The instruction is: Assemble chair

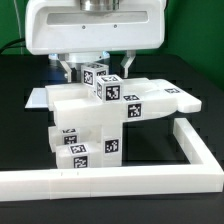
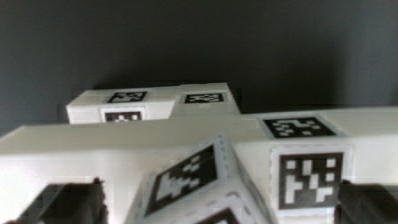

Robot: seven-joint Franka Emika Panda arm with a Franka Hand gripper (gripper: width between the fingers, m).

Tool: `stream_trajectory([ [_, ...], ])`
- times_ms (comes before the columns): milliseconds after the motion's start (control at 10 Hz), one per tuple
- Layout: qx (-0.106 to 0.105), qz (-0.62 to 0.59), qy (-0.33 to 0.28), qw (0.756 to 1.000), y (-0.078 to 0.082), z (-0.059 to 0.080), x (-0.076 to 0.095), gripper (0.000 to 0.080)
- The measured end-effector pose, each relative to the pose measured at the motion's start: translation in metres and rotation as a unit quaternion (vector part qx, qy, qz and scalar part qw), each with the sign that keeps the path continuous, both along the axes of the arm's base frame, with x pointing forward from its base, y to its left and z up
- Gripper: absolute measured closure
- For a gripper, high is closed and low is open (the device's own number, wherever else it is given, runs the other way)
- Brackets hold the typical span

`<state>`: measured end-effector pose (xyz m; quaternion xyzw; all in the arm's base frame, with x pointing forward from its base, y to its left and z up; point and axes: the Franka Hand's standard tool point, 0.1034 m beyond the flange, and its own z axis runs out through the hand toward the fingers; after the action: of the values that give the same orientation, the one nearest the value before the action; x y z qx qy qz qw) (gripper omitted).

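The chair (image 1: 88, 125) is a chunky white stack of tagged blocks and slabs in the middle of the exterior view. A flat slab (image 1: 162, 100) reaches toward the exterior view's right. A small tagged cube (image 1: 97, 72) sits on top, with a second tagged cube (image 1: 111, 91) just in front of it. My gripper (image 1: 98, 68) hangs right over the top cube with a finger on either side and a gap to each. In the wrist view my gripper (image 2: 228, 205) straddles a tagged block (image 2: 231, 180). The dark fingers (image 2: 68, 205) stand wide apart. Beyond lie a long slab (image 2: 107, 140) and another tagged block (image 2: 160, 103).
The long white L-shaped border rail (image 1: 120, 181) runs along the front and up the exterior view's right side, close to the chair's base. The black table (image 1: 20, 130) lies around it. A green backdrop (image 1: 12, 25) stands behind.
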<state>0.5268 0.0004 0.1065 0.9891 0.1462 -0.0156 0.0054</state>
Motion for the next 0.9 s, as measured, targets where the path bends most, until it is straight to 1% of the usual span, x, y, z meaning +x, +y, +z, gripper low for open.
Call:
stream_trajectory([
  [100,-0.004,0.031,0.001,1.000,-0.0008,-0.0001,0.0000,0.0151],
  [400,-0.004,0.120,0.002,0.993,-0.0054,0.0001,0.0002,0.0151],
  [500,-0.005,0.136,0.003,0.991,-0.0070,0.0000,0.0001,0.0195],
  [600,-0.005,0.130,0.003,0.991,-0.0070,0.0000,0.0001,0.0195],
  [700,-0.005,0.123,0.003,0.992,-0.0070,-0.0001,0.0001,0.0332],
  [800,-0.006,0.112,0.003,0.994,-0.0070,-0.0001,0.0000,0.0486],
  [900,-0.006,0.112,0.003,0.994,-0.0072,-0.0001,0.0001,0.0486],
])
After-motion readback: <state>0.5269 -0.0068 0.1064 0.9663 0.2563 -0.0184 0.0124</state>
